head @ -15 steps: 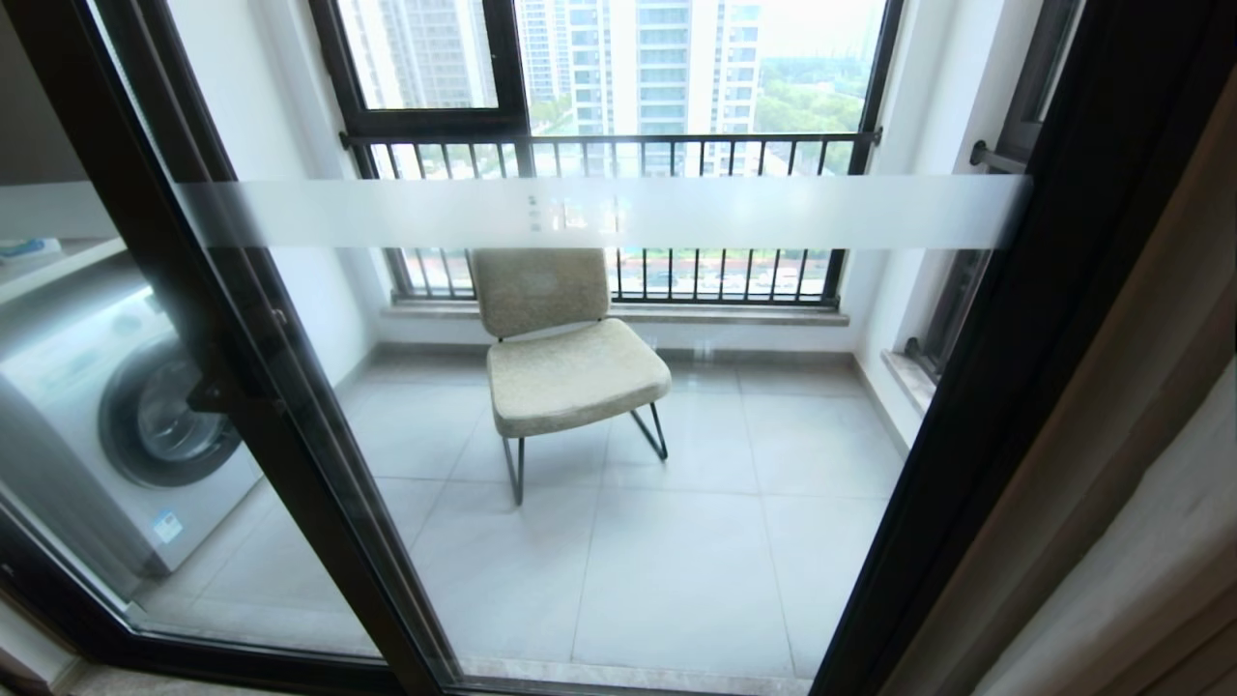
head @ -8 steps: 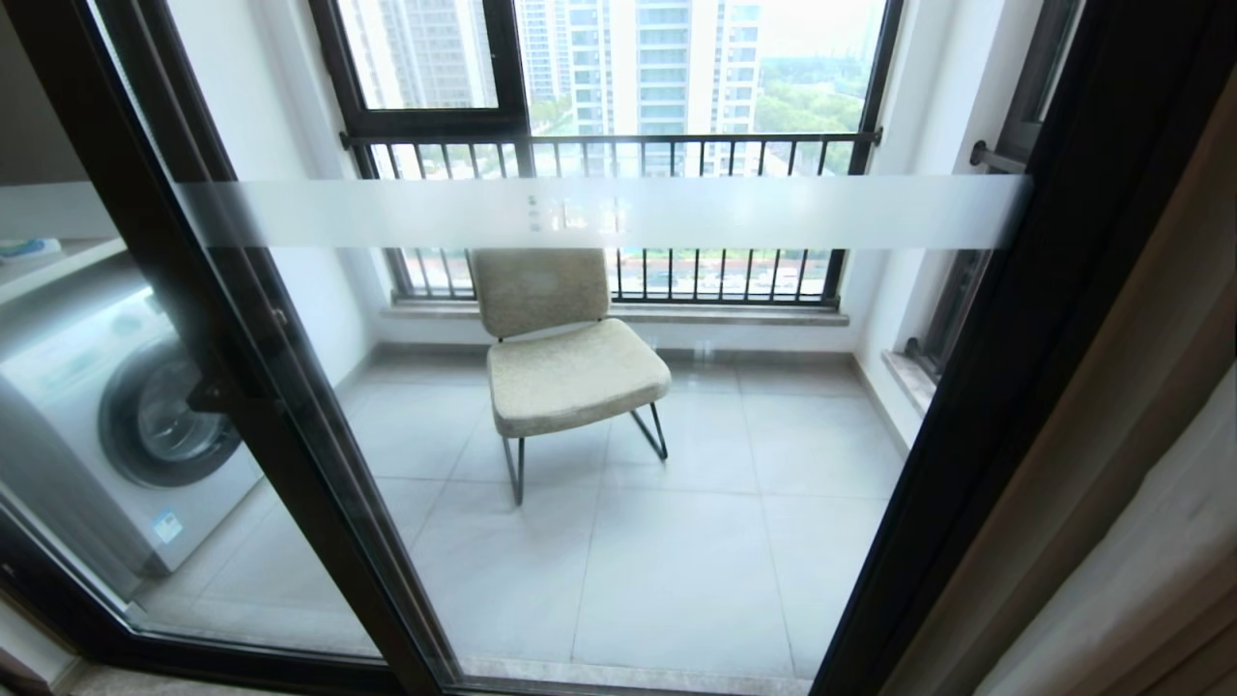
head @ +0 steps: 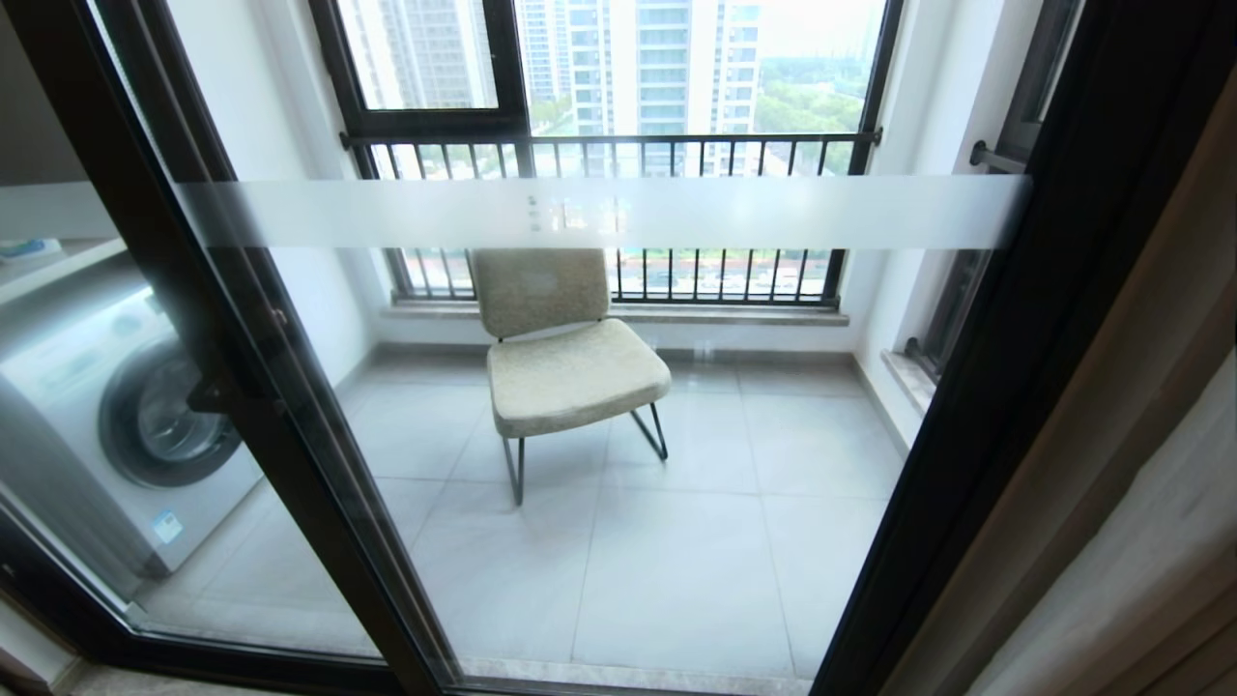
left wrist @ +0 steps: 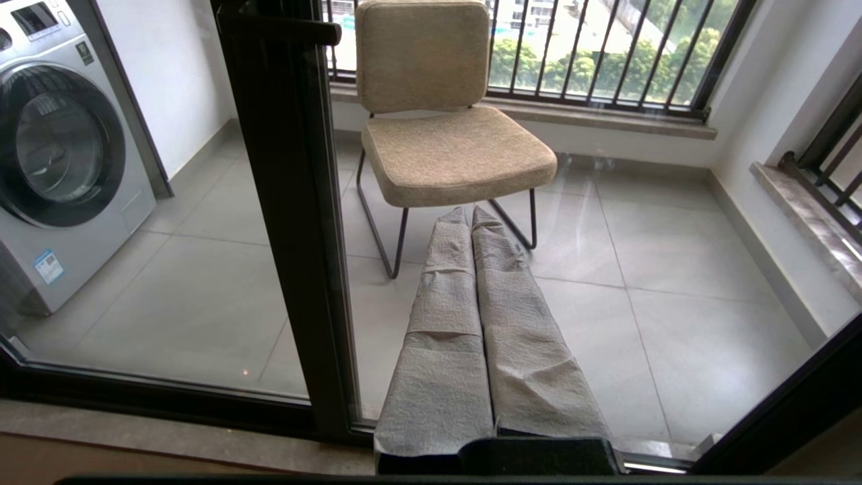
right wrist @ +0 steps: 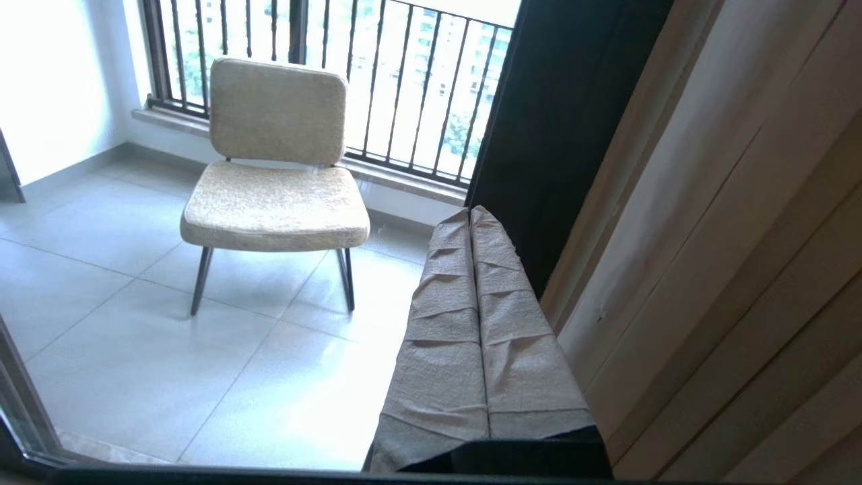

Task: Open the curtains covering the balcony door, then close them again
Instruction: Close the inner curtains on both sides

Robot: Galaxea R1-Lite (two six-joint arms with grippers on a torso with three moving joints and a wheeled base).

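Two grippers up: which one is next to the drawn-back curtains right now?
The right gripper: beige curtains hang just beside its shut fingers. The left gripper, also shut, faces the balcony door glass and chair, no fabric near.

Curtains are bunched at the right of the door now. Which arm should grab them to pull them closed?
Right, probably. The right gripper, shut and empty, is close beside the gathered curtains. The left gripper, also shut, faces the balcony door glass with no fabric nearby.
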